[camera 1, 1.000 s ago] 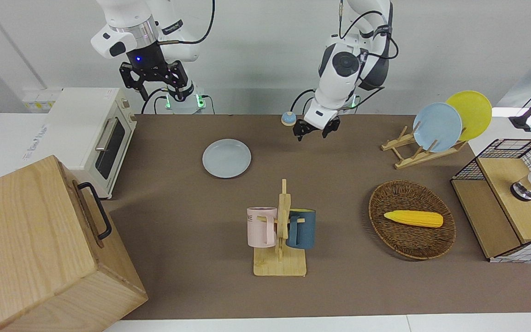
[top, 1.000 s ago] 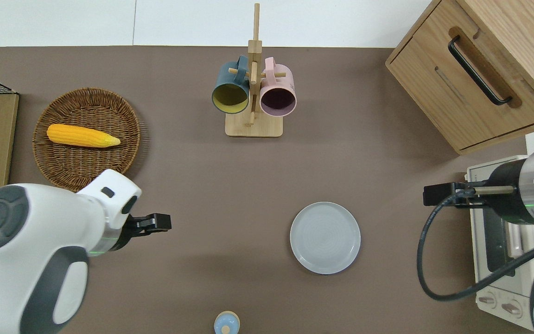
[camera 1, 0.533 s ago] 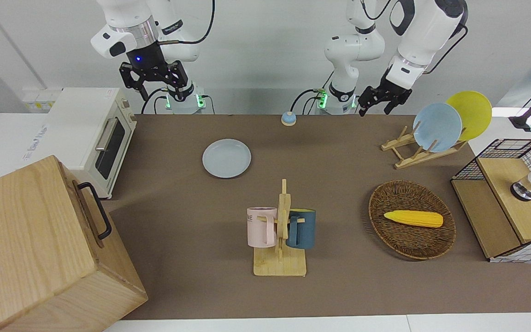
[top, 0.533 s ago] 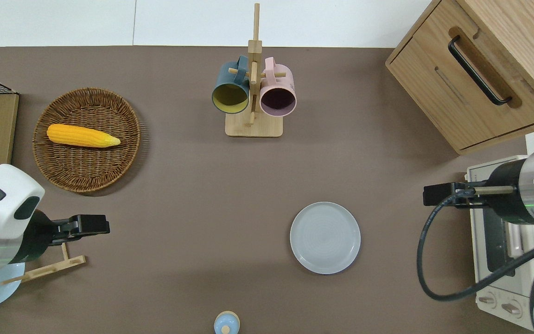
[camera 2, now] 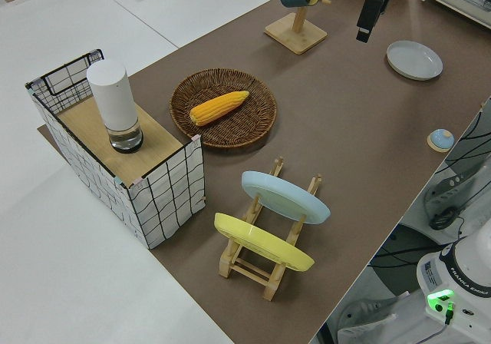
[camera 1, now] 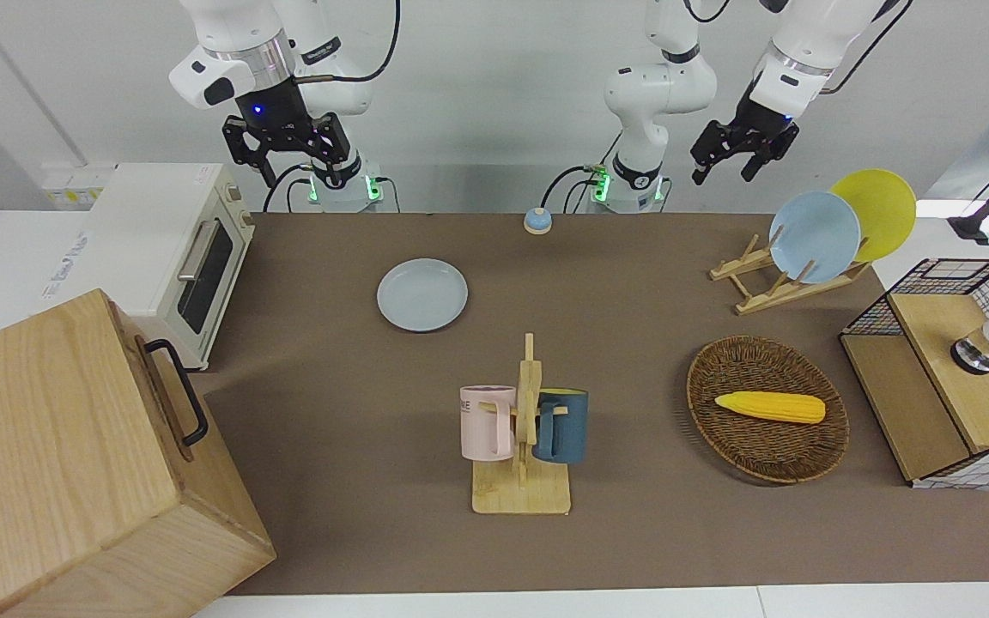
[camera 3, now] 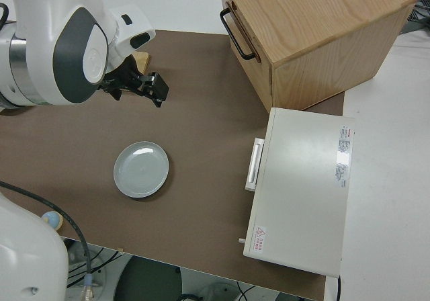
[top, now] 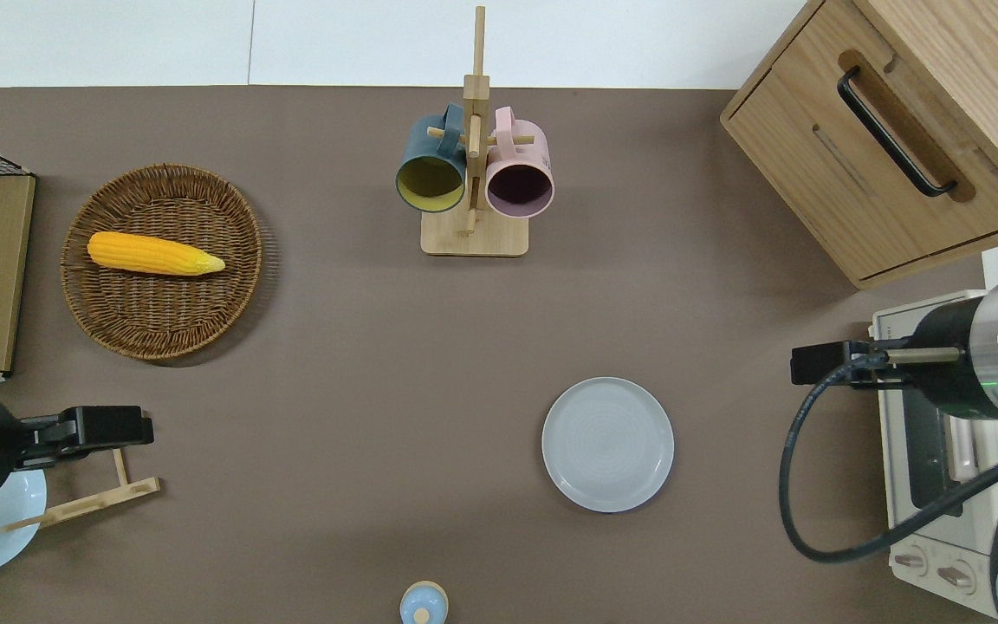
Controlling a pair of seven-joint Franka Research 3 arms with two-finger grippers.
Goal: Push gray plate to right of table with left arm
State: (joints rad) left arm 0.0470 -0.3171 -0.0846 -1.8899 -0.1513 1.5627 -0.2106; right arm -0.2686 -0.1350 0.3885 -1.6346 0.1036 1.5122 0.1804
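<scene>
Left pincer (camera 1: pixel 744 157) now withdrawn over plate rack (top: pixel 87 497), prongs parted, gray plate (camera 1: pixel 422 294) well apart.

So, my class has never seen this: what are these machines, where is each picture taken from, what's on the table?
Two white robot arms work at a brown table. One camera faces them, one looks straight down, two watch from the sides. On it lie a round pale gray plate, a wooden stand with two mugs, a wicker basket holding a yellow corn cob, and a wooden rack of two plates. The left tool, open over that rack, holds nothing; the right arm is parked.
</scene>
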